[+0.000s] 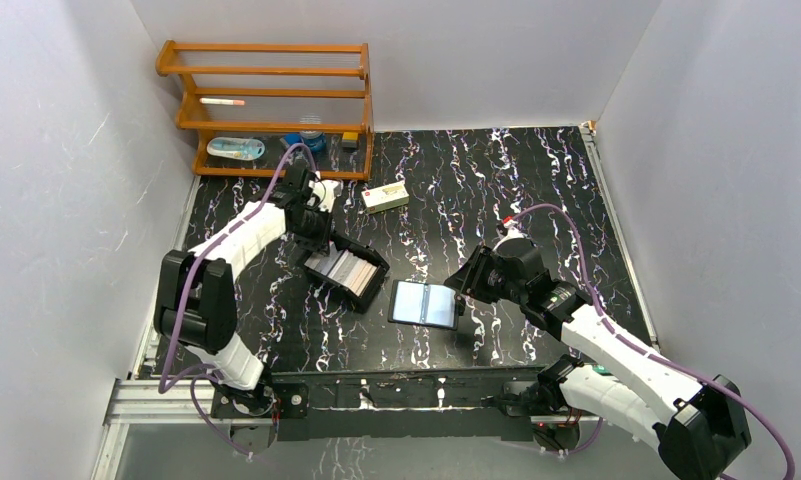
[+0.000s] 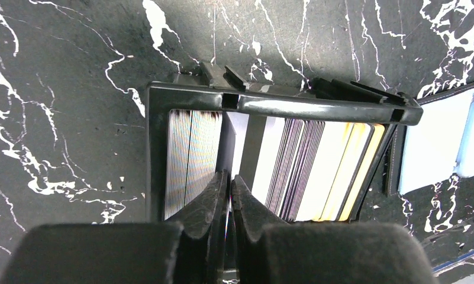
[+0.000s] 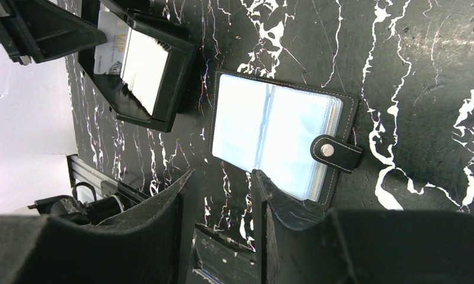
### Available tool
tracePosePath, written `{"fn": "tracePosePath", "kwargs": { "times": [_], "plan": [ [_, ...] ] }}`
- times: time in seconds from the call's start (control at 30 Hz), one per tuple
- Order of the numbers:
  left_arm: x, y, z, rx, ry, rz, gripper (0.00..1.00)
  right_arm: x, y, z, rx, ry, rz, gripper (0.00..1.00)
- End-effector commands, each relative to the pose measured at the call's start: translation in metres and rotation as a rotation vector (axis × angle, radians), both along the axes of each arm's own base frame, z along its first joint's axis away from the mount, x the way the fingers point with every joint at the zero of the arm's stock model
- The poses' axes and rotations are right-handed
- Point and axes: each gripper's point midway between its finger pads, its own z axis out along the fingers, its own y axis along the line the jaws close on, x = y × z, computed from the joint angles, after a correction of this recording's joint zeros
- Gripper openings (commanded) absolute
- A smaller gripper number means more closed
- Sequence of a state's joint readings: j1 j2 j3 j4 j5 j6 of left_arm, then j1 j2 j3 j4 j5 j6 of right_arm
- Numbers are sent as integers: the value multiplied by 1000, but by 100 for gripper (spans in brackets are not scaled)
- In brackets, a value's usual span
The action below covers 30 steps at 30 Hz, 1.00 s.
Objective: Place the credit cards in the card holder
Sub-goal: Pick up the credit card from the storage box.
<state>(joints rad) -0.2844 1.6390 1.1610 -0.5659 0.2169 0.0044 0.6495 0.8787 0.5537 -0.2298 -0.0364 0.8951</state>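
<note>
Black, white-veined table inside plain pale walls, wooden rack far left. Left gripper pinched shut among cards upright in a black box; unclear whether one is gripped. Holder open flat mid-table, right gripper partly open and empty at its edge.

The card holder is seen lying open on the black marbled table, glossy sleeves up, snap tab at its right edge. The right gripper is held open just beside it. At upper left, a black box w/ credit cards is seen.
</note>
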Motion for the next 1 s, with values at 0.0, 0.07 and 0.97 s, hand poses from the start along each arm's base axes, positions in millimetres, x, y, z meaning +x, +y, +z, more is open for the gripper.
{"fn": "tracePosePath", "kwargs": {
  "times": [0.0,0.07,0.97],
  "plan": [
    [2,2,34,10,-68,15,0,7,6,12,36,-41,-5,45],
    [3,5,38,31,-83,26,0,7,7,11,35,-37,-2,45],
    [-46,-80,166,-627,-168,75,0,-3,0,-3,28,7,-16,44]
  ]
}}
